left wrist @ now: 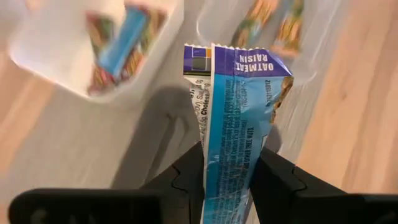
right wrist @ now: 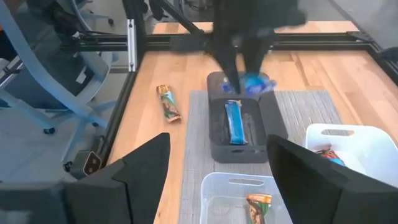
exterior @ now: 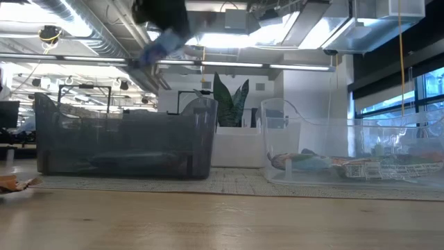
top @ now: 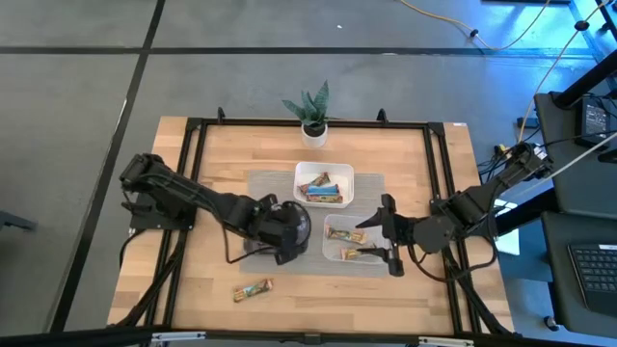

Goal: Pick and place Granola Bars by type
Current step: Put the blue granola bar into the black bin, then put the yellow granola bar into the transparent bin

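Pinching a blue bar (left wrist: 239, 124) between its jaws, the left gripper (top: 286, 234) hangs over the black tray (right wrist: 239, 127), which already holds another blue bar (right wrist: 234, 123). The right gripper (top: 388, 236) hovers with jaws spread by the clear tray (top: 352, 241), where green-and-tan bars (top: 355, 253) lie. More bars (top: 321, 188) sit in the white tray (top: 324, 185), and one stray bar (top: 253, 290) lies on the counter (top: 217, 248) near the front edge, apart from the trays.
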Controlling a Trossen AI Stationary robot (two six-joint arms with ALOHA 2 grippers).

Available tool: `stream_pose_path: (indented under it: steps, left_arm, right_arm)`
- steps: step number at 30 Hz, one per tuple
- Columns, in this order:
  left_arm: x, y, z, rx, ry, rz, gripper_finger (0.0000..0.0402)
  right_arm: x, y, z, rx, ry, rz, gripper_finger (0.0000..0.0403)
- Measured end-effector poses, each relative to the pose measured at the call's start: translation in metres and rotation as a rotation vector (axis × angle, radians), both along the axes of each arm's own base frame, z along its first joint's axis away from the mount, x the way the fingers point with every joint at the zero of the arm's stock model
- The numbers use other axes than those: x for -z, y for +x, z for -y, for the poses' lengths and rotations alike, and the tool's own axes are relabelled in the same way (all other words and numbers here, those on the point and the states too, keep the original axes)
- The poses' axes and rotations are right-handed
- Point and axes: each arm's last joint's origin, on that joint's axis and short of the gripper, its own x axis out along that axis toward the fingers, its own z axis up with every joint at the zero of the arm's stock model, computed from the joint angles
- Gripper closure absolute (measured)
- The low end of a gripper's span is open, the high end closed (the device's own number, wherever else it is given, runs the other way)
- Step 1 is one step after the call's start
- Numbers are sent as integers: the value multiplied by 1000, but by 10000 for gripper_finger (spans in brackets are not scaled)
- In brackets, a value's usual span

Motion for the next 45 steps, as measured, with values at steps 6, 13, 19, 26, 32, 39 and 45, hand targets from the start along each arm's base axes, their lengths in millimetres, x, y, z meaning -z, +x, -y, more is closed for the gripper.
stream_pose_path:
  steps: [6, 13, 19, 26, 32, 39, 45]
  left_arm:
    - [33, 17, -4, 9, -74, -149, 302]
    - [72, 22, -9, -11, -79, -387, 302]
    - [88, 28, -11, -20, -80, -439, 302]
    - [91, 30, -11, -24, -67, -439, 302]
    - [89, 29, -12, -25, -60, -429, 302]
    - [89, 29, -12, -30, -50, -425, 270]
    - [86, 27, -13, -25, -80, -455, 216]
  right_arm:
    - [0, 2, 4, 18, 0, 0, 134]
    - [0, 2, 4, 18, -1, -2, 135]
    - [1, 2, 4, 18, -9, -13, 135]
    - [1, 2, 4, 18, -10, -15, 134]
    - [1, 2, 4, 18, -10, -14, 134]
    - [2, 2, 4, 18, -10, -15, 134]
    - [2, 1, 5, 18, -17, -24, 134]
